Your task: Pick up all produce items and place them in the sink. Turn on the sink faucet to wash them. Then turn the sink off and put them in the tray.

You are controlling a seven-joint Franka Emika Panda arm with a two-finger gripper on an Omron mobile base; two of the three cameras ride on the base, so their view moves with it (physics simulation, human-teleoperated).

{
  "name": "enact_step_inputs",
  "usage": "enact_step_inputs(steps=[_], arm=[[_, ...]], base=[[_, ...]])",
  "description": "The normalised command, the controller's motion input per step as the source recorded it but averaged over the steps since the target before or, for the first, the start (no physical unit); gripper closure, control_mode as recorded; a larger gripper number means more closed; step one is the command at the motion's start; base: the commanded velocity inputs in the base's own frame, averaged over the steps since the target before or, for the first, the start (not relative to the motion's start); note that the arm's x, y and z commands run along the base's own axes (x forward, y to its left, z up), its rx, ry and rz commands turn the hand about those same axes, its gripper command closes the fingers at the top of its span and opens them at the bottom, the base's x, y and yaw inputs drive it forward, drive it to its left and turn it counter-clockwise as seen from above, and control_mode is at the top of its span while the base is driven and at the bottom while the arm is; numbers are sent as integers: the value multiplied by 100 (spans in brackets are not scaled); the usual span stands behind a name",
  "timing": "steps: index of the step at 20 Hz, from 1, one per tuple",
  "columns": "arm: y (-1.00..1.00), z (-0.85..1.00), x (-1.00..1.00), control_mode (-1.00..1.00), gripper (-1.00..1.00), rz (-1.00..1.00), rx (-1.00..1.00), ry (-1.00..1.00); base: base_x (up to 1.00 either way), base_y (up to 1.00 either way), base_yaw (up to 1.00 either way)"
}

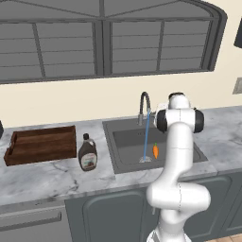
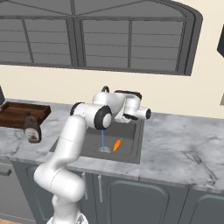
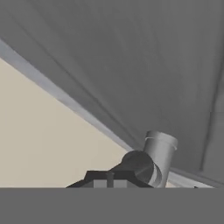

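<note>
The small orange carrot (image 1: 155, 151) (image 2: 117, 145) lies on the floor of the dark-grey sink (image 1: 127, 158) (image 2: 133, 146), just right of the drain. A thin blue stream of water falls from the gooseneck sink faucet (image 1: 144, 105) (image 2: 105, 89) into the basin beside it. My gripper (image 2: 116, 95) (image 3: 109, 178) is up at the back of the sink, close to the faucet's base, and its jaws look shut with nothing in them. In the hand view a grey cylindrical part of the faucet (image 3: 159, 151) sits right in front of the fingertips. The dark-brown wooden tray (image 1: 40, 144) (image 2: 19, 113) stands on the counter left of the sink.
A brown syrup bottle (image 1: 88, 153) (image 2: 32, 129) stands between the tray and the sink. A fork (image 2: 199, 162) lies on the marble counter to the right. The wall and a shuttered window rise behind the sink.
</note>
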Motion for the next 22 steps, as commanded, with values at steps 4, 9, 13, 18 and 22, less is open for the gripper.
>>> enact_step_inputs(steps=[4, 9, 13, 18, 22], arm=[[84, 0, 36, -100, 100, 28, -1, -8], [99, 1, 33, -100, 100, 31, -4, -21], [100, 11, 12, -100, 100, 31, -8, -24], [100, 16, 18, -100, 100, 30, -8, -25], [35, 19, -1, -100, 100, 18, -8, -32]], base=[[0, 0, 0], [0, 0, 0], [0, 0, 0], [0, 0, 0], [0, 0, 0]])
